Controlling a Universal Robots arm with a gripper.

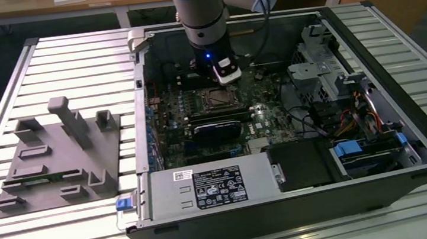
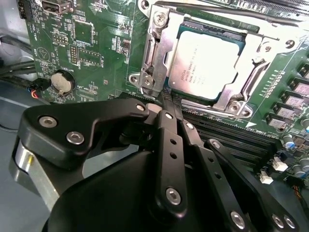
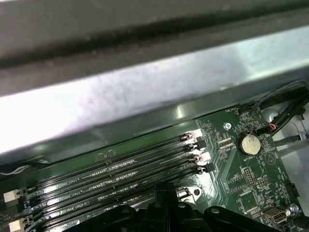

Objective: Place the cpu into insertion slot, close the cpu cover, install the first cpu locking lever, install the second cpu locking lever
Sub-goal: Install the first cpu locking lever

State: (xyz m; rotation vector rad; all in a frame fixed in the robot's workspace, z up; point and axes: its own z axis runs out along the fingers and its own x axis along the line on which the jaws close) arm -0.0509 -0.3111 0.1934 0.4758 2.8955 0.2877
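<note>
Seeing cpu [image 2: 205, 65] seated flat in the slot [image 1: 217, 98], with the cover [image 2: 157, 58] down over it and the silver top showing through the cover's window. Slot sits mid-board, right below the arm [image 1: 204, 31] in the exterior view.

Handling, my read:
- **cpu:** light, rigid and thin. The metal top is slick. The underside contacts and the slot's pins are the fragile bit. Take it by two opposite edges only, keep it level, no side load. Seated as it is, it needs no grip.
- **cover:** thin sheet metal, stiff but a bit springy. Push on its frame, never on the chip.
- **lever [image 2: 231, 12]:** runs along the slot's side away from the gripper and looks like sprung steel wire. It's stiff, will push back and can skate off a smooth finger, so load it near its free end.

Gripper [image 2: 170, 100]: fingers closed together, nothing between them. Tips sit right at the slot's near edge, by the cover's corner tab [image 2: 140, 79]. They're possibly touching the cover's rim or a wire there, but the finger links block the contact spot, so I can't call it. Memory slots [image 2: 227, 130] run just beside the slot on that same side, under the fingers.
</note>
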